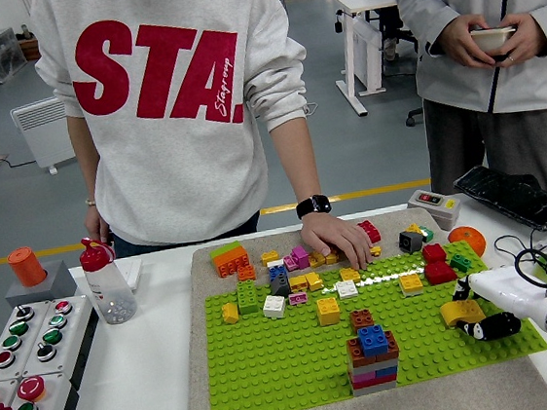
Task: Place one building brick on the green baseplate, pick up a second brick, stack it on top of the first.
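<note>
The right hand [477, 321] comes in low from the right edge over the green baseplate [270, 362], its white and black fingers closed around a yellow brick [461, 312] with a rounded top, which sits between them just above or on the studs; whether it is lifted clear cannot be told. The left hand is out of view. Near the baseplate's front stands a stacked tower [372, 358], brown near its top with pink and grey layers below and a blue brick [372, 339] on top. Loose bricks lie scattered along the far edge, among them two red bricks [436, 263] just beyond the robot's hand. A person in a grey sweatshirt stands at the far side of the bench, one hand [336, 238] resting spread on the bricks at the back of the grey mat [199, 409]. A second person stands behind to the right. The step in hand looks like the pickup of a brick for stacking. The next move would call for lifting the yellow brick free, carrying it left toward the tower, aligning its underside squarely over the studs, and pressing straight down without toppling the stack.
</note>
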Available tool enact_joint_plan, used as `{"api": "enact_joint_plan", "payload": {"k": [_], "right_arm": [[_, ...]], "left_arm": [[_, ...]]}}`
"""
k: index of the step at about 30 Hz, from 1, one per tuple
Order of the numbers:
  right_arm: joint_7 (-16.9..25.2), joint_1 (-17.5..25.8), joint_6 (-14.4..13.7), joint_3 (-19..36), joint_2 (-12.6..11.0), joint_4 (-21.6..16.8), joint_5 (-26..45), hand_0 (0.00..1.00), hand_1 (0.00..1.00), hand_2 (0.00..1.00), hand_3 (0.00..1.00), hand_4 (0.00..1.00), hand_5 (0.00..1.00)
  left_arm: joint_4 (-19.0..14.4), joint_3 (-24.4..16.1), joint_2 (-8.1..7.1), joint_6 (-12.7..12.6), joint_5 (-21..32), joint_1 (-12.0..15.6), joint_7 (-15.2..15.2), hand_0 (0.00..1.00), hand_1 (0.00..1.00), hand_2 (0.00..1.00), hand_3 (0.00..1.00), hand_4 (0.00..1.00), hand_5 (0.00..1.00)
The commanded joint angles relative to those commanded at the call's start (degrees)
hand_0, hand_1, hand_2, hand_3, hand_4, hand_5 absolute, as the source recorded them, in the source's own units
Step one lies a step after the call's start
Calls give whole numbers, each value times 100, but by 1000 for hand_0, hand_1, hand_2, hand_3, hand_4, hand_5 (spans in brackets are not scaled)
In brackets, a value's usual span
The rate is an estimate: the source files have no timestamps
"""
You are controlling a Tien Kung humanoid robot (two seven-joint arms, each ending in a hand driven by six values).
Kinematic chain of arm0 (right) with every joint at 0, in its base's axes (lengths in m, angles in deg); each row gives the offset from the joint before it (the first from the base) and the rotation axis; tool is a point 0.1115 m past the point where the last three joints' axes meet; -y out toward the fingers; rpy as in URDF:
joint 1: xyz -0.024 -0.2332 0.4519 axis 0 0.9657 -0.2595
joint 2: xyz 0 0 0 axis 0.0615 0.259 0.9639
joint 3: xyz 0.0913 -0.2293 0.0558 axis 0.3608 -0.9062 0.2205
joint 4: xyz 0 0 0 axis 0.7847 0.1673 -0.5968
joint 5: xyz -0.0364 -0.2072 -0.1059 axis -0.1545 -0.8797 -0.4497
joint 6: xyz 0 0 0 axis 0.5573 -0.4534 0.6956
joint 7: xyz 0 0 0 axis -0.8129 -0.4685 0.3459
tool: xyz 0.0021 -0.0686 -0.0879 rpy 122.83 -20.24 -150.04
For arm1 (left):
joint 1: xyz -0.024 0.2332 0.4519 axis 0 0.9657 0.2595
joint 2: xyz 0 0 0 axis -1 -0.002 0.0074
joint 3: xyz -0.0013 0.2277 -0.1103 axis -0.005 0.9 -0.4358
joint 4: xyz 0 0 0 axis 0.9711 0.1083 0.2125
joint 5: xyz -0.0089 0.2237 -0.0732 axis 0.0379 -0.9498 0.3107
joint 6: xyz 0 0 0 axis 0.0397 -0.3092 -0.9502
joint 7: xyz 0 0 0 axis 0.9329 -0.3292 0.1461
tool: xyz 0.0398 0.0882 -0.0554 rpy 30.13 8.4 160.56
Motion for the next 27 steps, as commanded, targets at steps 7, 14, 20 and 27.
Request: {"api": "enact_joint_plan", "payload": {"k": [7, 14, 20, 27], "right_arm": [[52, 29, -105, 71, -28, -43, -57, 664, 658, 661, 502, 594, 316], [54, 69, -144, 219, -87, -182, -116, 659, 655, 659, 499, 566, 288], [33, 146, -179, 473, -159, -396, -148, 659, 655, 657, 500, 557, 277], [-64, 245, -175, 904, -287, -926, -177, 657, 655, 654, 500, 551, 271]], "left_arm": [[0, 6, -1, 4, -2, -5, 0, 663, 685, 693, 576, 294, 998], [0, -1, -7, 9, -17, -4, -1, 663, 685, 693, 577, 296, 998], [0, -7, -12, 7, -19, -9, 2, 664, 684, 693, 577, 296, 998], [0, -13, -18, 9, -22, -26, 8, 664, 684, 693, 577, 296, 998]]}}
